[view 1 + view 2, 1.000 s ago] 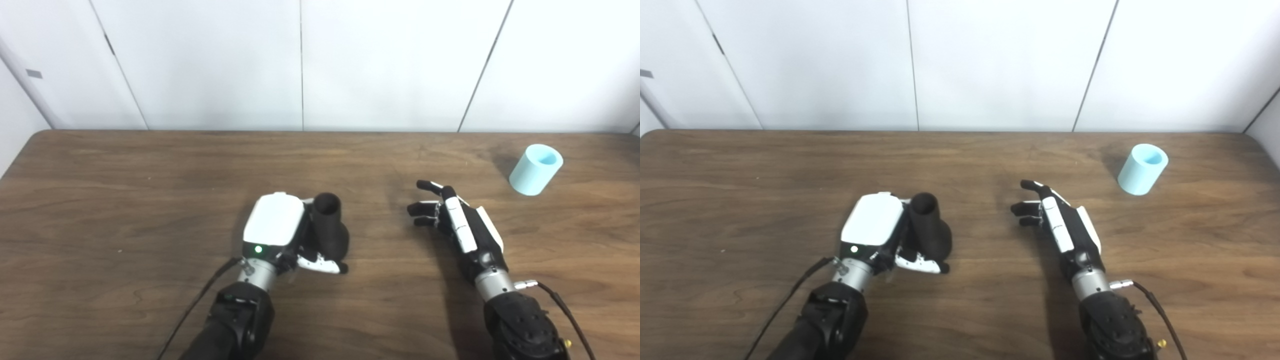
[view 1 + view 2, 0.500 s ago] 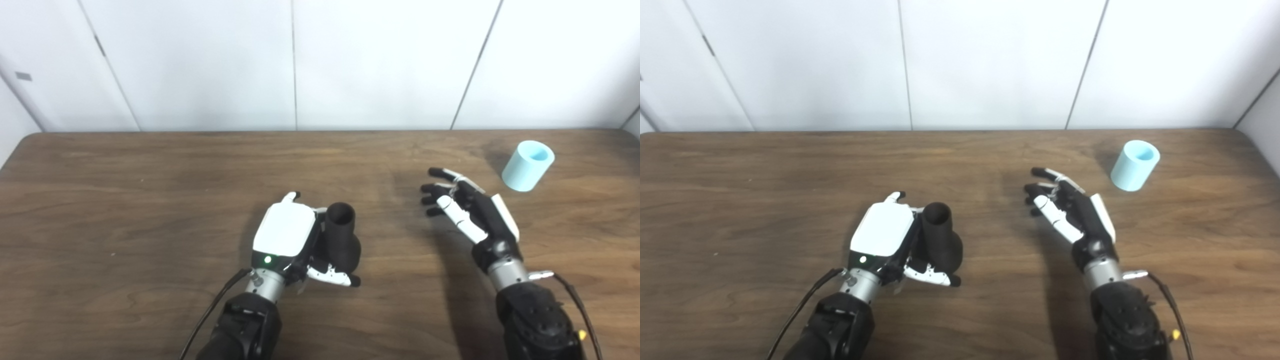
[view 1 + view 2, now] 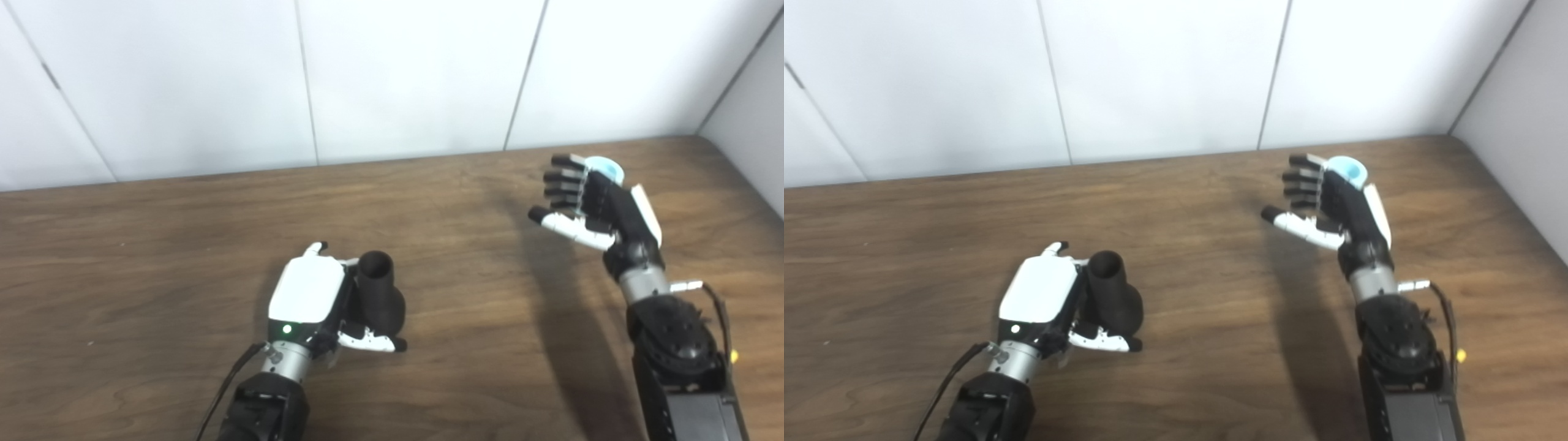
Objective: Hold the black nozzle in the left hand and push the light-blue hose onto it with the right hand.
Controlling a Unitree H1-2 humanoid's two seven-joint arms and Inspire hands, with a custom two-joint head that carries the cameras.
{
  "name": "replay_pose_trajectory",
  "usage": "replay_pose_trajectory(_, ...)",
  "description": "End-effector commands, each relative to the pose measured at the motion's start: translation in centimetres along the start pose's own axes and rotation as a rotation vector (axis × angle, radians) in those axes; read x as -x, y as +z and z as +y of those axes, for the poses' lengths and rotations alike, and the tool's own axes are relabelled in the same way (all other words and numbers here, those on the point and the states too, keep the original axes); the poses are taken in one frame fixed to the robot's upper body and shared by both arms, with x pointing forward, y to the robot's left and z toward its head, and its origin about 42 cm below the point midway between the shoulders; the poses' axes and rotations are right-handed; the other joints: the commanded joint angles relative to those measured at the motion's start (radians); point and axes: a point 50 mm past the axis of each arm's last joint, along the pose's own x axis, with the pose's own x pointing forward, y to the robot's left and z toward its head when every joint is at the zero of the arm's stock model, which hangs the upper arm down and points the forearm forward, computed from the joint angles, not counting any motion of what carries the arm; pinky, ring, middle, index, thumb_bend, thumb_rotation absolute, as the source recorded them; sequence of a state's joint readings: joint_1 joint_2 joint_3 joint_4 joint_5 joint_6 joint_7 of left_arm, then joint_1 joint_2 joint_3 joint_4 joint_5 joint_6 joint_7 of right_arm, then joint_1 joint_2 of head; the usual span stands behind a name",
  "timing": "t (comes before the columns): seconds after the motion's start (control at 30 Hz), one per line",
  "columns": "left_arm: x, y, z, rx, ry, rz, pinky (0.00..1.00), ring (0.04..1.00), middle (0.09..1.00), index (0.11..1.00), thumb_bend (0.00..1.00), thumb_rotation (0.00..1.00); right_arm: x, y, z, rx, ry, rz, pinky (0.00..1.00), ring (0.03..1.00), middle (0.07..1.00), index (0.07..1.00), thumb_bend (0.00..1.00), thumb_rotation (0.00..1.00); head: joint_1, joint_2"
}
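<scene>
The black nozzle stands upright on the wooden table, its open mouth facing up. My left hand is shut on it, with the thumb wrapped across the wider base. At the back right, the light-blue hose piece is a short cylinder, mostly hidden behind my right hand. Only its top rim shows. My right hand is raised with fingers spread, open, just in front of the hose; I cannot tell whether it touches it.
White wall panels run along the table's far edge. A side wall closes in at the right, near the table's right edge. Black cables trail from both wrists.
The camera has swung to the right. My right hand has lifted and travelled to the back right until it covers the hose. The left hand still holds the nozzle.
</scene>
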State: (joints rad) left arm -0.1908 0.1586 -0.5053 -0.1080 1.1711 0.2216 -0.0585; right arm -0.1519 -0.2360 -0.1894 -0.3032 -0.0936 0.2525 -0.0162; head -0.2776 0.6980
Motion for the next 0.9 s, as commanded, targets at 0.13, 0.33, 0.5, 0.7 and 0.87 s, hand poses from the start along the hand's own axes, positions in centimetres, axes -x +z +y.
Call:
replay_pose_trajectory(0.13,0.3,-1.2,-0.3,-0.016,-0.024,-0.003,0.88,0.624,0.486,0.487,0.53,0.00,-3.0,3.4,-2.9,0.162,-0.075,-0.177,0.58,0.660,0.694,0.715,0.68,0.18,-0.053,-0.008)
replay_pose_trajectory(0.33,0.4,-1.9,-0.2,-0.019,-0.026,-0.012,0.89,0.619,0.482,0.490,0.53,0.00,-4.7,6.2,-4.6,0.553,-0.077,-0.249,0.58,0.681,0.719,0.734,0.73,0.14,-0.101,-0.018)
replay_pose_trajectory(0.5,0.6,-2.3,-0.1,-0.015,-0.018,-0.017,0.88,0.610,0.477,0.492,0.53,0.00,-6.5,7.7,-5.7,0.746,-0.041,-0.287,0.60,0.713,0.736,0.722,0.82,0.01,-0.124,-0.019)
replay_pose_trajectory(0.7,0.7,-2.4,0.0,-0.015,-0.013,-0.019,0.87,0.607,0.467,0.498,0.53,0.00,-9.4,8.4,-7.3,1.032,0.035,-0.179,0.69,0.813,0.802,0.770,0.89,0.10,-0.135,-0.011)
replay_pose_trajectory(0.87,0.8,-2.5,0.1,-0.009,-0.008,-0.023,0.87,0.605,0.469,0.497,0.53,0.00,-11.3,7.9,-8.1,1.162,0.112,-0.090,0.80,0.874,0.845,0.802,0.99,0.09,-0.138,-0.009)
